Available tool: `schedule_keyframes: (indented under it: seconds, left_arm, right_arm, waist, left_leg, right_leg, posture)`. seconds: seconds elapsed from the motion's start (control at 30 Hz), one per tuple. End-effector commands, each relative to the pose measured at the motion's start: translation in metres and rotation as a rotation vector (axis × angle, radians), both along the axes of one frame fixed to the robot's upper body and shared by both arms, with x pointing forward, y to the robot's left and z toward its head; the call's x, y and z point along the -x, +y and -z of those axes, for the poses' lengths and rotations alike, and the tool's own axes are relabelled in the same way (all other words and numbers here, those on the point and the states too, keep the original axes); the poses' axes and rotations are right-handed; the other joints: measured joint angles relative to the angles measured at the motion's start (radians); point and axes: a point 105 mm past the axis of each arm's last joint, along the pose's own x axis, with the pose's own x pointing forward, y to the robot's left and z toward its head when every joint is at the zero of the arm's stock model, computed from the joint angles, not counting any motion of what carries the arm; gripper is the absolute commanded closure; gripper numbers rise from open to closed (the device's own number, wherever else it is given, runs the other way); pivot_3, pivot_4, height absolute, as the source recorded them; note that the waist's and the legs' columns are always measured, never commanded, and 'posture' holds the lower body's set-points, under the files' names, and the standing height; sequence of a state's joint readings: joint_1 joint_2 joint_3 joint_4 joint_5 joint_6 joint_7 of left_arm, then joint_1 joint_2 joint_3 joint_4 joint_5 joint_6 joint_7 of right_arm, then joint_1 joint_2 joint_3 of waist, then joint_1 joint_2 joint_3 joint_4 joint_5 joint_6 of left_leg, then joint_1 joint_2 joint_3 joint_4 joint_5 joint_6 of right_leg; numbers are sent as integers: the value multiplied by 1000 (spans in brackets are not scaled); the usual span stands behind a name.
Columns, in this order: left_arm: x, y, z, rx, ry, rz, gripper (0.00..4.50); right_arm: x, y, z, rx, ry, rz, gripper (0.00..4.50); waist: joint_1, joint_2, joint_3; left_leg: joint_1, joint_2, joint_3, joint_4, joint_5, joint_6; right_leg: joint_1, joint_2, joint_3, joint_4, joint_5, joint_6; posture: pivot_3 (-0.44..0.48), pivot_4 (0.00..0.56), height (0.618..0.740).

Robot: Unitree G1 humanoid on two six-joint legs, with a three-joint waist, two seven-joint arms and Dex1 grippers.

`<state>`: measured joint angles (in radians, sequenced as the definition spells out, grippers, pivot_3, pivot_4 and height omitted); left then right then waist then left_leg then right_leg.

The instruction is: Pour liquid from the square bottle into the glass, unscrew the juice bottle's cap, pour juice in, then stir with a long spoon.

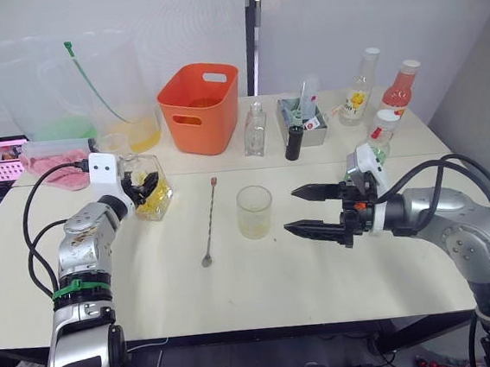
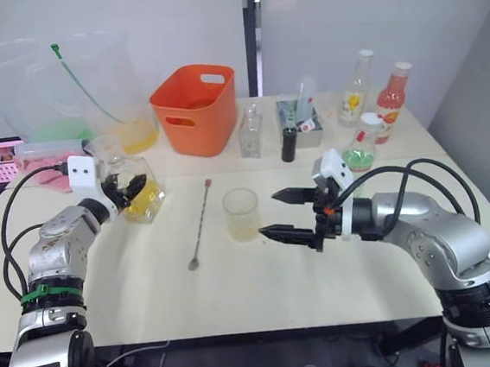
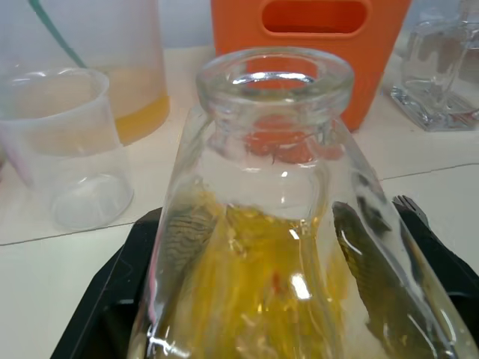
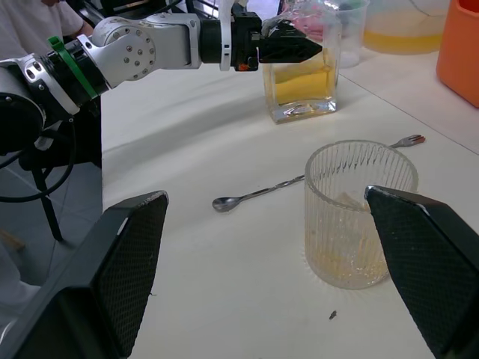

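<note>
Here the left end effector is opening around the square bottle, one black finger on each flat side, and the bottle stands upright on the desk with its neck open and yellow liquid in its lower part. Across the desk, the right end effector hovers with its two fingers spread wide and nothing between them, its tips just right of the glass. The glass stands upright near the desk's middle with a little pale yellow liquid at the bottom. The long spoon lies flat between bottle and glass, bowl at the near end. Farther right, behind the right arm, stands the juice bottle with the juice bottle's cap on. An orange basket sits at the far side.
</note>
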<state>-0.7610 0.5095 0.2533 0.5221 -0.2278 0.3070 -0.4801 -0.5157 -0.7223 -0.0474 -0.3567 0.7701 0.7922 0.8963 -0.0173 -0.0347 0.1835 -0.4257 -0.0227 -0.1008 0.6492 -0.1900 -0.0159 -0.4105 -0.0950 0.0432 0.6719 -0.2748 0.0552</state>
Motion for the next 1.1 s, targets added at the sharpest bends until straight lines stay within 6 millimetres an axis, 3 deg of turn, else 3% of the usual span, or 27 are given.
schedule_keyframes:
  seconds: [0.03,0.07,0.33,0.43,0.53,0.6,0.7,0.83,0.93,1.1]
  left_arm:
    - [2,2,-25,-43,-78,6,385]
    - [3,2,-28,-48,-84,9,22]
    - [13,-4,-61,-18,-192,41,22]
    - [32,-11,-122,9,-396,82,22]
    - [51,-26,-158,3,-500,177,22]
    - [64,-41,-163,-9,-504,299,22]
    - [83,-58,-147,-88,-447,462,22]
    - [119,-74,-84,-143,-178,712,22]
    - [135,-63,-53,-187,-112,728,22]
    - [138,-38,-8,-203,18,614,22]
  right_arm:
    - [6,-2,-10,-9,-40,-4,0]
    - [6,-3,-10,-8,-40,-2,0]
    - [5,-4,-10,-7,-37,-3,0]
    - [3,-5,-11,-2,-40,-2,0]
    - [3,-5,-12,-1,-43,-5,0]
    - [2,-4,-12,-5,-41,-6,0]
    - [2,-4,-11,-7,-38,-6,0]
    - [1,-8,-6,-7,-28,28,0]
    - [-1,-12,0,-23,-31,83,0]
    - [-2,-25,16,-5,-34,160,0]
  waist:
    - [-1,0,0]
    - [-1,0,0]
    - [-1,0,0]
    - [-1,0,0]
    - [-1,0,0]
    - [-2,0,0]
    - [-7,3,-2]
    - [-24,4,-2]
    - [-28,4,-2]
    - [-19,4,-2]
  left_leg:
    - [0,0,0,0,0,0]
    - [1,0,0,0,0,0]
    - [2,0,0,0,0,0]
    - [1,0,0,0,0,0]
    - [1,0,0,0,0,0]
    - [1,0,0,0,0,0]
    - [5,0,2,-2,0,0]
    - [10,3,3,-6,0,0]
    - [10,5,3,-6,0,0]
    - [10,5,3,-7,0,0]
  right_leg:
    - [0,0,0,0,0,0]
    - [0,0,0,0,0,0]
    - [0,0,0,0,0,0]
    - [0,0,0,0,0,0]
    - [0,0,0,-1,0,0]
    - [0,0,0,-1,0,0]
    - [4,0,1,-2,0,0]
    - [7,2,2,-4,0,0]
    - [6,3,2,-5,0,-1]
    - [7,3,2,-7,0,-1]
  posture:
    - [0,150,740]
    - [0,150,740]
    - [0,150,740]
    - [0,150,740]
    - [0,150,740]
    - [0,150,740]
    - [0,150,740]
    - [0,150,740]
    - [0,150,740]
    - [0,150,740]
